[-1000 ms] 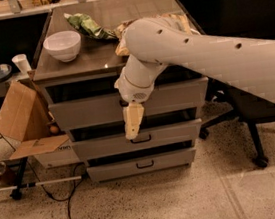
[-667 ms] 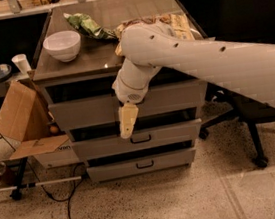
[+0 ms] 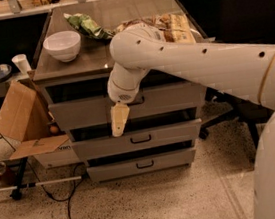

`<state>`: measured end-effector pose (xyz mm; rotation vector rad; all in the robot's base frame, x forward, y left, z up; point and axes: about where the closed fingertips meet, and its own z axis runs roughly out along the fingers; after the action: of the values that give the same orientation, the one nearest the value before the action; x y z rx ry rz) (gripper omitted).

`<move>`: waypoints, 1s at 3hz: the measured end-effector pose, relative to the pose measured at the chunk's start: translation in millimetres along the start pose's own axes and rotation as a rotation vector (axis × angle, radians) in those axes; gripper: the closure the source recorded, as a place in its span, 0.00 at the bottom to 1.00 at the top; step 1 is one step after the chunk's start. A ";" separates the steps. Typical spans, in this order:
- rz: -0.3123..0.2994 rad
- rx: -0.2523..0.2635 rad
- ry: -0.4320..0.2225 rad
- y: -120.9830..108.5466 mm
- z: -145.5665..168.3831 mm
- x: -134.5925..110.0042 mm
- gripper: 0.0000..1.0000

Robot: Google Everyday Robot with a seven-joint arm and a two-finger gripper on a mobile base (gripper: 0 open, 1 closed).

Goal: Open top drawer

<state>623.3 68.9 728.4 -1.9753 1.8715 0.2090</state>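
Sitting just under the cabinet top [image 3: 129,11], the top drawer [image 3: 171,99] shows its grey front, black handle [image 3: 137,101] half hidden by the wrist [image 3: 123,85]. Gripper [image 3: 119,120] hangs at the front's lower edge, just left of the handle; spread or closed, can't tell. Risk: w/o a hold on the pull, a tug slips off or snags the middle drawer [image 3: 141,140] below.

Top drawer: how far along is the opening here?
Done: the gripper is at the top drawer front, just below-left of its black handle. In hand: moving left, away from that handle; no grip visible. Left: the rest of the pull; the drawer is partly open, a wide dark gap shows above the front.
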 end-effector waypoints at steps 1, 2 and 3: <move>0.019 0.023 0.040 -2.8 3.3 6.0 0.00; 0.030 0.080 0.079 -28.1 15.2 15.0 0.00; 0.032 0.103 0.090 -45.3 22.3 17.1 0.00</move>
<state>673.1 62.5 710.3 -1.9157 1.9300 0.0324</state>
